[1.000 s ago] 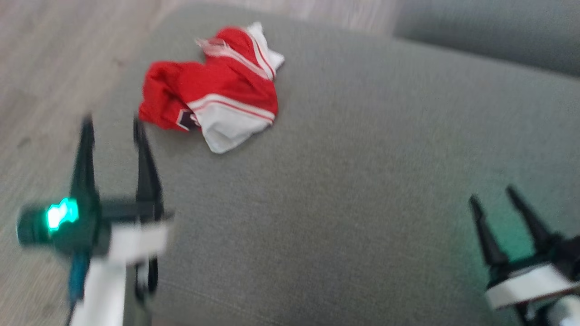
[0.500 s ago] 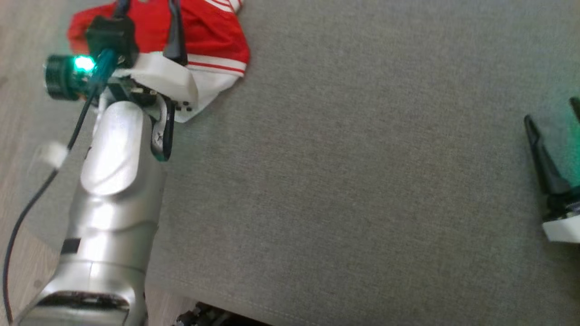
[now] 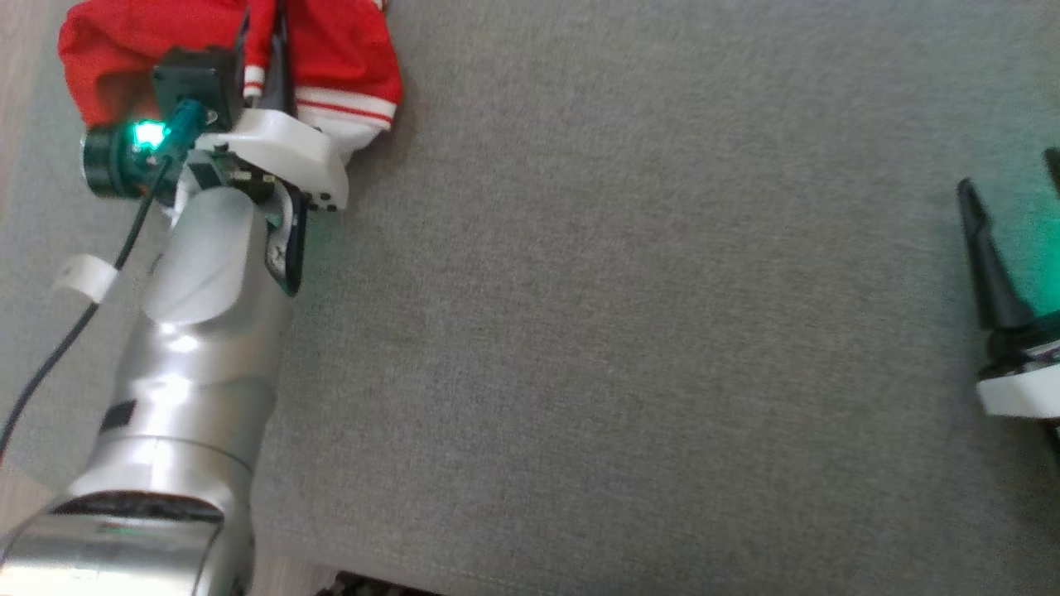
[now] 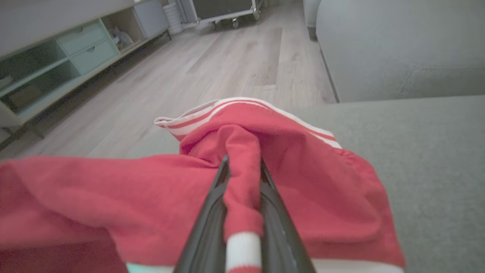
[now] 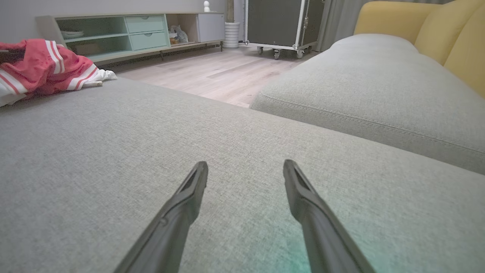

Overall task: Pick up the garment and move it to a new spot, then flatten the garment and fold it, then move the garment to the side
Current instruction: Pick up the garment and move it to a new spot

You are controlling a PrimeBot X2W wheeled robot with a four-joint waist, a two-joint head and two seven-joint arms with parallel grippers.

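The garment (image 3: 339,50) is a crumpled red piece with white striped trim, lying at the far left corner of the grey sofa cushion (image 3: 621,290). My left gripper (image 3: 263,29) reaches into it, fingers drawn close together. In the left wrist view the left gripper (image 4: 243,162) is shut on a raised fold of the red garment (image 4: 303,182), a white band showing between the fingers. My right gripper (image 3: 1014,182) hovers open over bare cushion at the right edge. The right wrist view has the right gripper (image 5: 245,168) spread wide and empty, with the garment (image 5: 45,68) far off to its left.
Beyond the cushion's far edge lies a wooden floor (image 4: 212,64) with a low cabinet of shelves and drawers (image 5: 125,30) and a black wheeled case (image 5: 280,22). A second grey cushion (image 5: 371,83) and a yellow sofa back (image 5: 447,34) stand on the right.
My left arm reached out over the garment and its fingers closed on a red fold. The head camera tilted down. The right gripper stayed open.
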